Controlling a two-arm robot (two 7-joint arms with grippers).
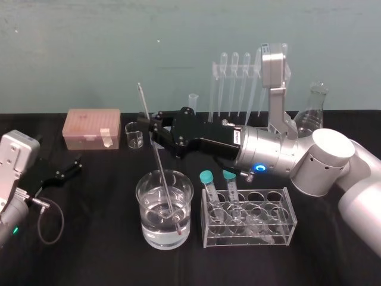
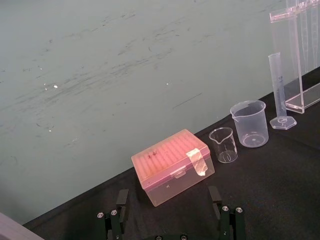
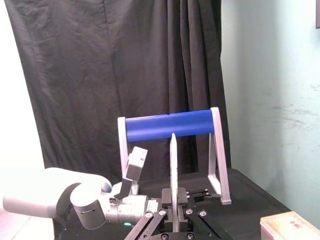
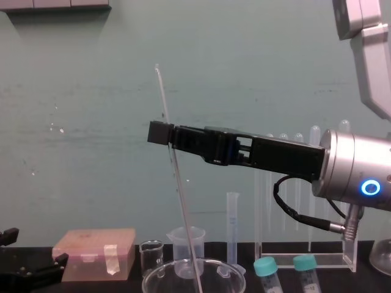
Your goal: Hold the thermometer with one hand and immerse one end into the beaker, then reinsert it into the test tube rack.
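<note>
Glass thermometer (image 1: 156,143), head view: tilted, low end under the water in beaker (image 1: 144,208), top leaning left.
Right gripper (image 1: 152,134): clamped on thermometer's upper part, above and behind beaker.
Left gripper (image 1: 66,168): low on the black cloth at far left, well apart from beaker.
Rack (image 1: 212,83): at the back, hung with pipettes (image 1: 234,83), partly hidden by the right arm.
Writing: small white tag (image 1: 236,137) on the right arm, too small to read.
Around: pink box (image 1: 92,128) with a tape strip; tiny beaker (image 1: 134,136) just beside it; low stand (image 1: 250,221) just right of beaker, holding two teal-capped tubes (image 1: 206,179); flask (image 1: 312,110) far right.

Left gripper (image 2: 170,220), left wrist view: fingers (image 2: 120,212) spread wide, nothing between.
Pink box (image 2: 172,167): faint handwriting on the lid, not legible.
Beyond: tiny beaker (image 2: 223,145), plastic beaker (image 2: 249,124), cylinder (image 2: 278,90) with unreadable scale marks, rack (image 2: 302,104).

Thermometer (image 3: 173,160), right wrist view: upright, pinched by right gripper (image 3: 173,197); scale marks too fine to read.
Behind: blue roll (image 3: 170,125) on a white frame, black curtain (image 3: 100,75).

Thermometer (image 4: 174,165), chest view: slanting down through right gripper (image 4: 164,133) past beaker rim (image 4: 214,263).
Rack (image 4: 305,261): behind the right arm, upper part blocked by it.
Light: blue ring (image 4: 369,187) on the right arm.
</note>
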